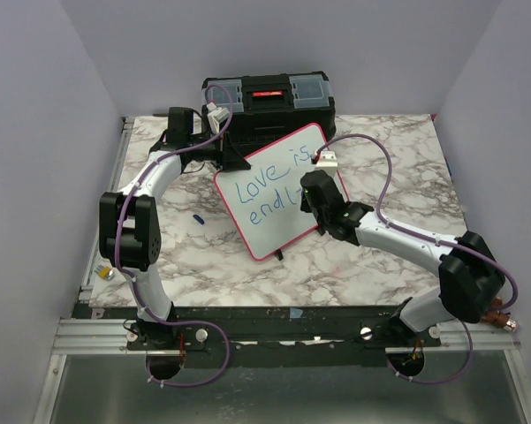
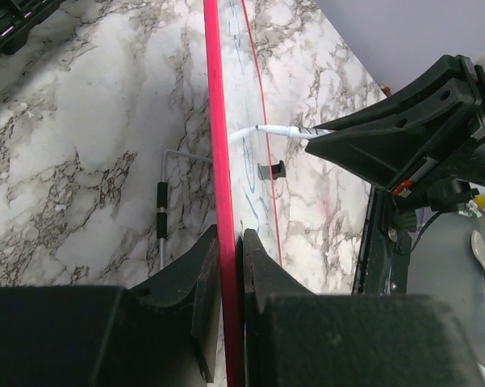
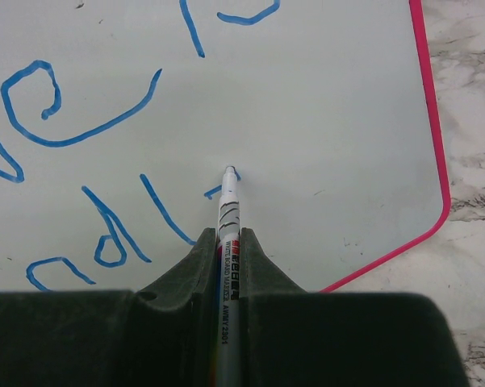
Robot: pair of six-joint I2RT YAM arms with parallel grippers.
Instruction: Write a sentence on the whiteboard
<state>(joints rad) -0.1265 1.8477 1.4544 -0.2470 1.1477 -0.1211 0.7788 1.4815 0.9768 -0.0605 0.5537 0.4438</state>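
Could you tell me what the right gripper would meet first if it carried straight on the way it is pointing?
The whiteboard: the marker clamped in the right gripper has its tip at, probably on, the white face, beside a short blue stroke.

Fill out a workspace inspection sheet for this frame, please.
Surface: marble-patterned tabletop, mostly bare.
Job's things: whiteboard held tilted; sentence in blue reads "Love is" over "endl"; marker tip at the end of the second line.
Clutter: black toolbox behind the board; small blue object, perhaps a cap, left of it.
Grippers: left end effector shut on the whiteboard's pink frame; right end effector shut on the marker.
Cables: purple cables loop along both arms.
Surroundings: plain walls; nothing else seen.
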